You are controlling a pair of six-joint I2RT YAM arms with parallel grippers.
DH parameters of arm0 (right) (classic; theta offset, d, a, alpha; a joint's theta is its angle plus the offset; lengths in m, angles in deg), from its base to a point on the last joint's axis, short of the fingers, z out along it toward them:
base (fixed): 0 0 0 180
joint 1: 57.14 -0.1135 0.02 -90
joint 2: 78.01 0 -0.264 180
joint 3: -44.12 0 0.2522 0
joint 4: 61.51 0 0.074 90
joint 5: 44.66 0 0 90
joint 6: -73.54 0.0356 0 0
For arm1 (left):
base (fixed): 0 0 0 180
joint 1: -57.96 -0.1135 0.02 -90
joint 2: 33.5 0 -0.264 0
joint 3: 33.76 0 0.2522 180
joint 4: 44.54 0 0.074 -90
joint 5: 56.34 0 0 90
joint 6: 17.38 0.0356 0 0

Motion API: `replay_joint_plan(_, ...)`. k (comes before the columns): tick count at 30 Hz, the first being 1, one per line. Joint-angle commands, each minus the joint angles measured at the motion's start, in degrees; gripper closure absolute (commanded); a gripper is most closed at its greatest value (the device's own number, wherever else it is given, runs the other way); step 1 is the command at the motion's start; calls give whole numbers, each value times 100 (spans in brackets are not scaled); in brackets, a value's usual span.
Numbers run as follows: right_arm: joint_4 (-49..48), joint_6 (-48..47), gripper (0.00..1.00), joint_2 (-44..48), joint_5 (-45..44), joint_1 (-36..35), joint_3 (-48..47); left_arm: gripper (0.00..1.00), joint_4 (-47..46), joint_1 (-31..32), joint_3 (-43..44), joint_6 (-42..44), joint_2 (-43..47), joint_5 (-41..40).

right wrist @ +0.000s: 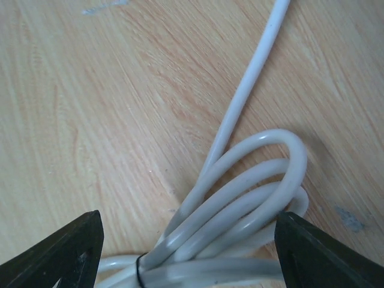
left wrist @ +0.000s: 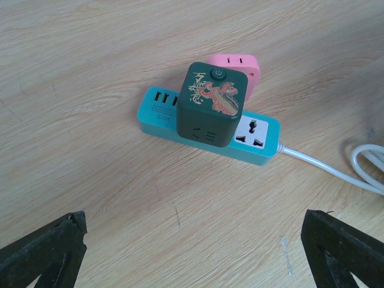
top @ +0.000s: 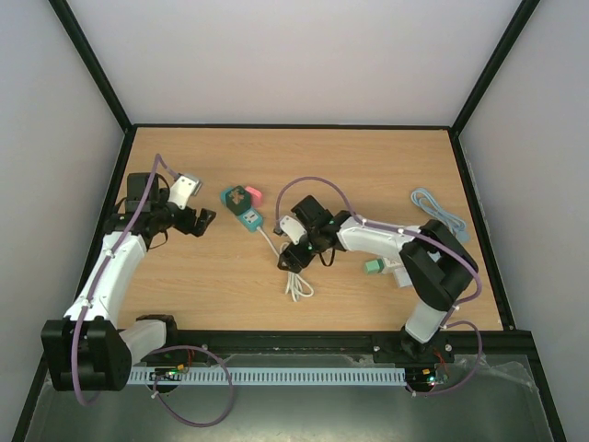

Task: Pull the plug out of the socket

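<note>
We find the dark green plug (left wrist: 211,105) seated on the teal socket strip (left wrist: 157,112) near table ctr, w/ a pink adapter (left wrist: 240,63) just behind. Left gripper (left wrist: 192,240) fingers apart, short of strip, no contact. Right gripper (right wrist: 187,240) fingers apart, straddling coiled white cable (right wrist: 240,108).

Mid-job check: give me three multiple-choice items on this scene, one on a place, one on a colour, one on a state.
1. Where is the dark green cube plug?
A. seated on the teal power strip
B. lying on the bare table
C. beside the arm bases

2. What colour is the adapter behind the strip?
A. yellow
B. pink
C. black

3. How is the left gripper?
A. shut on the plug
B. shut on a cable
C. open, holding nothing

Answers: 1 A, the cube sits on the strip's top face. 2 B, its pink top shows behind the cube. 3 C, its fingers stand wide apart with nothing between them.
</note>
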Motion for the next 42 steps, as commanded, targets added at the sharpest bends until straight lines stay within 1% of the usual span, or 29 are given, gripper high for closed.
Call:
replay_joint_plan(1,563,-364,23,388,22,246,-351,0,136,45,116,43,-18,50)
replay_joint_plan(3,611,-416,21,314,-71,485,-519,0,146,45,121,28,-11,70)
replay_joint_plan(5,647,-429,17,178,-124,668,-683,0,127,45,117,2,-18,93)
replay_joint_plan(7,731,-458,15,-23,-107,717,-833,0,104,51,121,-23,-34,110)
replay_joint_plan(13,845,-384,15,-531,662,720,-1002,0,56,53,137,-106,-63,104)
replay_joint_plan(19,863,-322,22,-748,1356,720,-867,0,116,53,163,-84,-98,63)
replay_joint_plan(23,741,-176,28,-779,1767,699,-583,0,112,53,182,-80,-140,71)
replay_joint_plan(29,603,-110,29,-646,2085,518,-174,0,47,97,253,-41,-364,-2)
replay_joint_plan(34,757,-206,28,-316,2354,409,-276,0,71,330,398,261,-676,66)
replay_joint_plan(37,725,-198,26,1,2315,516,-376,0,-76,482,460,386,-850,63)
replay_joint_plan(42,386,-88,24,451,1913,904,-187,0,-165,808,694,471,-1227,97)
